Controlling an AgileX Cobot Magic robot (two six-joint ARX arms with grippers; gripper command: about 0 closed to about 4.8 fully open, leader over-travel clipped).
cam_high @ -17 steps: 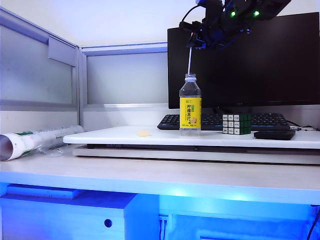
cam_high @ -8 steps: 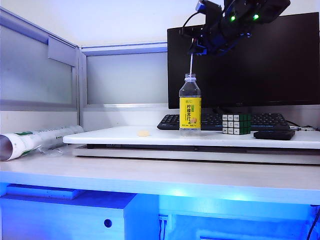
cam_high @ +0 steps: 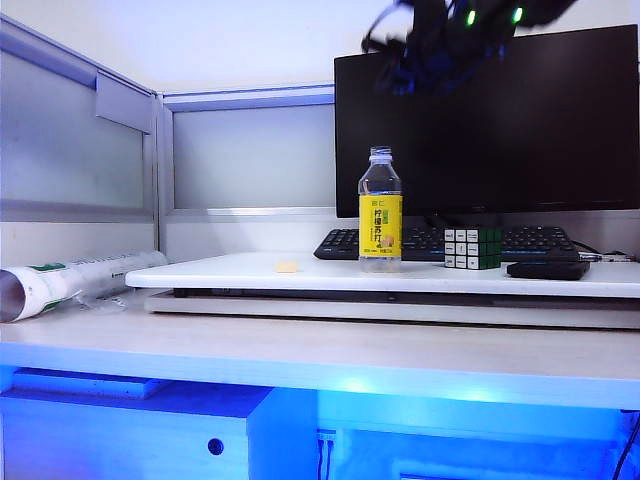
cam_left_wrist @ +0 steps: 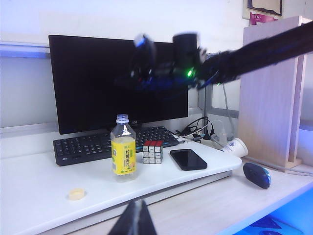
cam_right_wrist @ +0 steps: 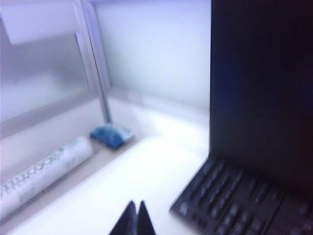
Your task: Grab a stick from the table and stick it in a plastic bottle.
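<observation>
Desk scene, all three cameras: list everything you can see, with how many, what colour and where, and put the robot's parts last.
bottle: one, clear with yellow label, uncapped, upright on the board
board: one, white, raised on the table
lump: one, beige, on the board left of the bottle
cube: one, multicoloured, right of the bottle
phone: one, black, right of the cube
keyboard: one, black, behind the bottle
monitor: one, black, at the back
tube: one, white, lying far left
mouse: one, dark, off the board
cup: one, white, on its side
stick: not seen
left tool: shut, raised at the table's front
right tool: shut, blurred, high above the bottle
</observation>
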